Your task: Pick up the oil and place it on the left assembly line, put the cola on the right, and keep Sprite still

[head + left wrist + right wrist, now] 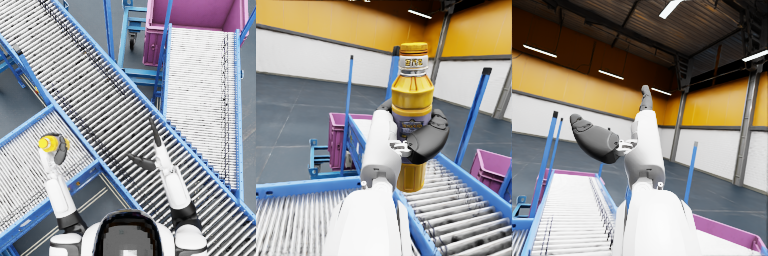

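Oil bottle (pixel 412 95), yellow, gripped upright by the left hand (pixel 426 141) — held clear, likely for setting down on the left assembly line (pixel 20 170) beneath that hand. Right hand (pixel 149 159) hovers — fingers apart, empty.

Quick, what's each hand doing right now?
Left hand: holding the oil bottle.
Right hand: open, holding nothing.
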Available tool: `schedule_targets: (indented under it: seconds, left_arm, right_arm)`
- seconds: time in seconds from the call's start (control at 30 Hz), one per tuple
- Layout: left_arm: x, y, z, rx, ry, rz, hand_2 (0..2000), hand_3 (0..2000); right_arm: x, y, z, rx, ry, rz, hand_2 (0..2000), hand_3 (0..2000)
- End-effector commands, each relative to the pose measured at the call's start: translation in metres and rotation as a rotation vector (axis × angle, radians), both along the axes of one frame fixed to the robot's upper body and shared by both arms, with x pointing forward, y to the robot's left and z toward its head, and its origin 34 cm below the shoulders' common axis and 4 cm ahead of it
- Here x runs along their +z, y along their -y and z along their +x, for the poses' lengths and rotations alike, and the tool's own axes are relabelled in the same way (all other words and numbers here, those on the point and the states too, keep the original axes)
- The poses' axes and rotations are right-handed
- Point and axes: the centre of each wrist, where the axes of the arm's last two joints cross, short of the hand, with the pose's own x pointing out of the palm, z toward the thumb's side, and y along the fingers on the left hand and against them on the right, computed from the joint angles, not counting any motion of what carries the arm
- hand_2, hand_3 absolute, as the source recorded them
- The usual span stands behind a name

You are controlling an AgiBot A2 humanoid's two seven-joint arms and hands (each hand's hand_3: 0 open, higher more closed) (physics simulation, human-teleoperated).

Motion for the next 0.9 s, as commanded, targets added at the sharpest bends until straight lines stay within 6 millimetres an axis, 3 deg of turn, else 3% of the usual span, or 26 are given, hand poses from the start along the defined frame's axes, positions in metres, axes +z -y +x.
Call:
schedule_targets:
  seconds: [0.03,0.07,0.1,0.13,0.27,0.37,0.4,0.5,0.63,0.9]
  left_arm:
    - [-0.027,-0.042,-0.005,0.140,-0.089,-0.074,2000,2000]
    - [-0.033,-0.047,-0.007,0.157,-0.107,-0.088,2000,2000]
    - [-0.037,-0.052,-0.009,0.169,-0.119,-0.096,639,1673]
    - [-0.040,-0.059,-0.013,0.216,-0.125,-0.114,0,1347]
    - [-0.041,-0.100,-0.028,0.388,-0.120,-0.156,0,40]
    - [-0.023,-0.134,-0.042,0.502,-0.061,-0.146,0,0]
    - [-0.007,-0.148,-0.045,0.528,-0.030,-0.102,0,0]
    - [0.022,-0.166,-0.050,0.559,0.025,-0.025,0,0]
    - [0.052,-0.142,-0.043,0.491,0.117,0.063,0,0]
    - [0.088,-0.066,-0.014,0.211,0.214,0.244,0,0]
  right_arm:
    - [0.004,0.003,0.002,-0.013,0.009,0.016,0,0]
    - [0.004,0.003,0.002,-0.013,0.009,0.018,0,0]
    - [0.005,0.002,0.002,-0.010,0.011,0.022,0,0]
    - [0.004,0.002,0.001,-0.010,0.008,0.022,0,0]
    - [0.004,0.007,0.002,-0.029,0.006,0.038,0,0]
    - [0.002,0.007,0.001,-0.028,0.000,0.040,0,0]
    - [0.003,0.008,0.000,-0.031,0.005,0.044,0,0]
    - [0.003,0.010,0.000,-0.039,0.005,0.054,0,0]
    - [0.010,0.023,0.003,-0.089,0.023,0.096,0,0]
    - [0.024,0.060,0.019,-0.225,0.044,0.185,0,0]
